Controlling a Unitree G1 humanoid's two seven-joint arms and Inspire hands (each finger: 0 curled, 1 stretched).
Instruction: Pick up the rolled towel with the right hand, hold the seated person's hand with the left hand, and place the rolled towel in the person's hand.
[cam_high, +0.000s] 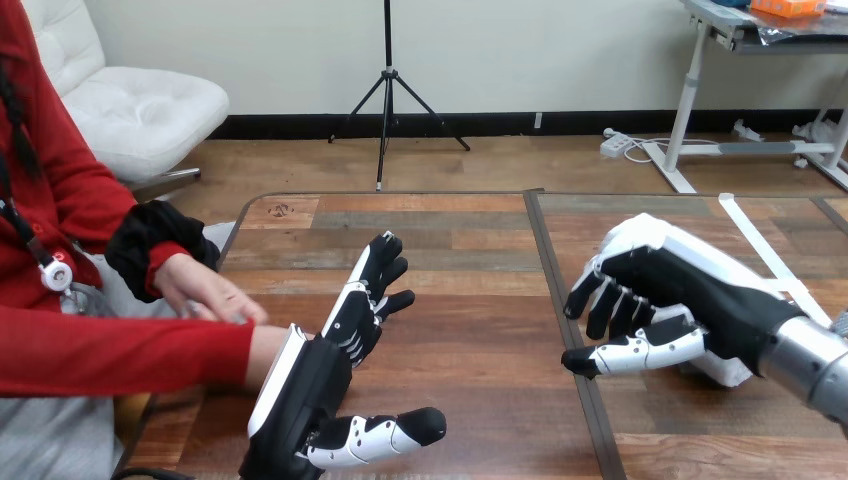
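Covering the person's hand (263, 352), left hand (318, 392) splayed, right hand (690, 290) over half-hidden rolled towel (728, 372), grip unclear.

A wooden table (480, 230) occupies the foreground. Beyond it, on wood flooring (520, 160): white chair (140, 110) at 10 o'clock, black tripod (388, 90) at 12, desk (722, 28) at 2.

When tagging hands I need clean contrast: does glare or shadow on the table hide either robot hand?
Head view: even light, only a soft sheen on the wooden table, no glare on either hand; the left hand and the right hand both stand out against the wood; the right hand covers most of what is likely the rolled towel.
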